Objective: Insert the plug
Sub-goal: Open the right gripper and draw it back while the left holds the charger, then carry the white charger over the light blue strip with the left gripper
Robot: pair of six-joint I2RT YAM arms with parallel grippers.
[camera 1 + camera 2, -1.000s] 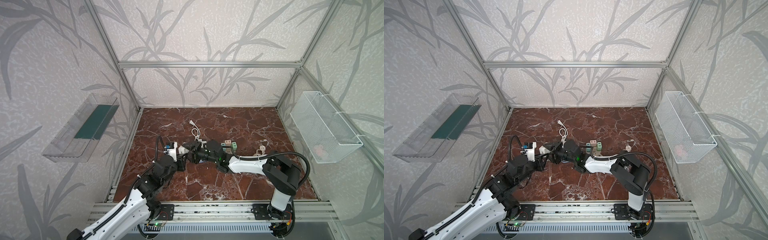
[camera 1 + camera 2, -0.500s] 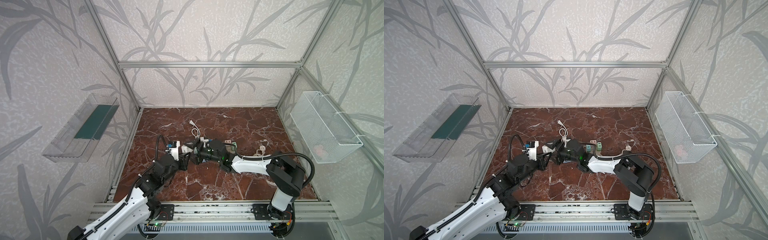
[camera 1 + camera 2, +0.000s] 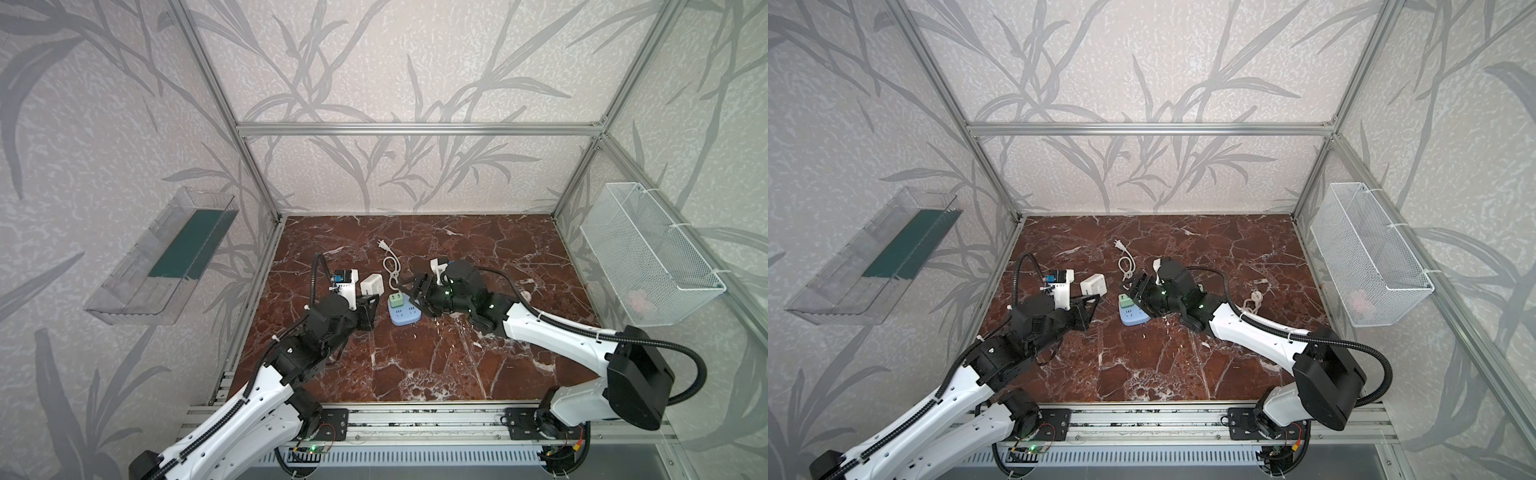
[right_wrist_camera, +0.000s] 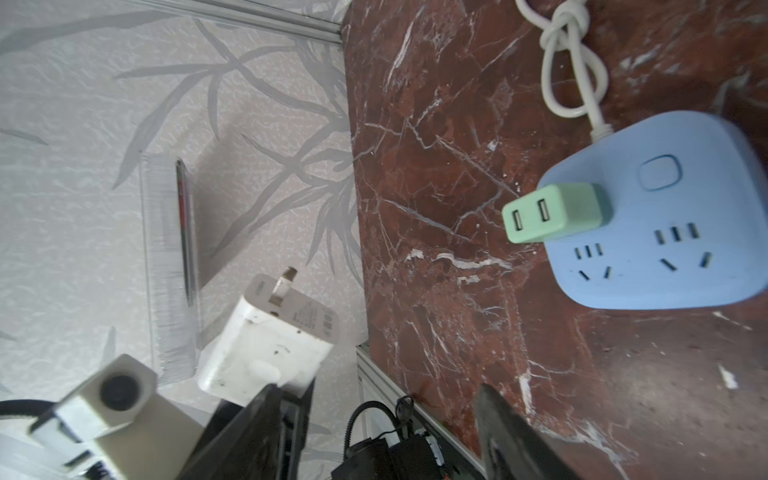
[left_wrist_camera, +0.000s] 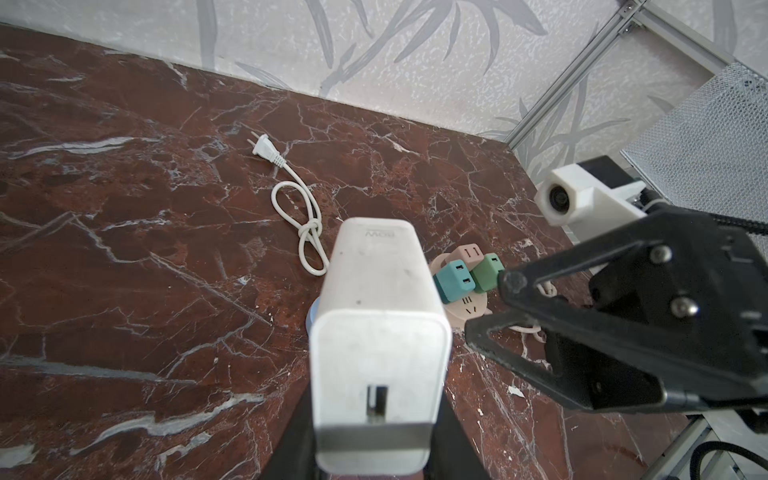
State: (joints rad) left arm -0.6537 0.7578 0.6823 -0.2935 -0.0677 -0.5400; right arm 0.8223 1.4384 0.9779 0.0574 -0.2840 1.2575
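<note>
The plug [image 3: 371, 284] is a white charger block, and my left gripper [image 3: 372, 297] is shut on its sides, holding it off the floor. In the left wrist view the plug [image 5: 380, 332] fills the middle, its USB slot facing the camera. From the right wrist view its prongs [image 4: 286, 279] show. A blue power strip [image 3: 403, 313] lies flat between both arms, with a green adapter [image 3: 396, 300] standing in it. My right gripper [image 3: 415, 289] hangs open just right of the strip, nothing between its fingers [image 4: 511, 436].
A knotted white cord [image 3: 390, 270] runs back from the blue strip to a two-pin plug [image 3: 381, 245]. A round pink strip [image 5: 465, 309] with coloured adapters lies behind my right arm. A clear shelf [image 3: 166, 257] and a wire basket [image 3: 648, 257] hang on the side walls.
My right gripper has opened and drawn back to the right, away from the white plug. The blue strip now shows between the arms. The left gripper keeps its hold.
</note>
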